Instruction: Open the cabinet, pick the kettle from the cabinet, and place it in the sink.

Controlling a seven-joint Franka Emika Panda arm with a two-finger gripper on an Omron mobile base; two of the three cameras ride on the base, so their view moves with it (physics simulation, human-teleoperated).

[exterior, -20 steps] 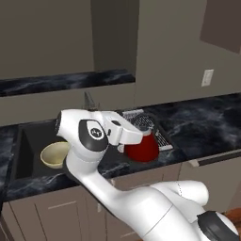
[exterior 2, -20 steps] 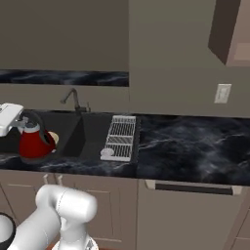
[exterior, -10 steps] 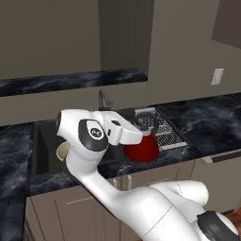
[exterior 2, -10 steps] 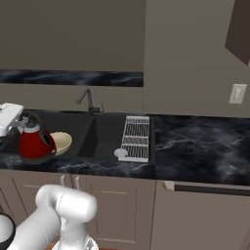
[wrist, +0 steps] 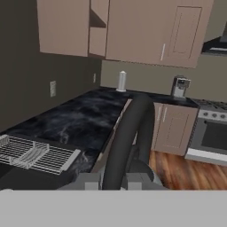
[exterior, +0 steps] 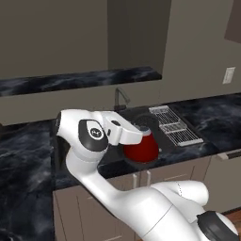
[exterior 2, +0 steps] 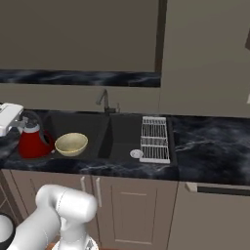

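Observation:
The glossy red kettle hangs in the air by its black arched handle, with my gripper shut on that handle. In the right base view the kettle hangs under the gripper by the left rim of the dark sink. From the left base view it is in front of the sink. My fingertips flank the handle's foot. The brown cabinet stands with its door open, a shelf showing inside; its corner shows at the top right.
A cream-yellow bowl lies in the basin beside the kettle. A silver wire rack covers the sink's right side, near the round drain. The dark faucet rises behind. Black marble counter runs to the right.
Both base views have slid so the sink, rack and faucet sit further right: the base has driven left. The kettle stays in the shut gripper, at the same place in the picture.

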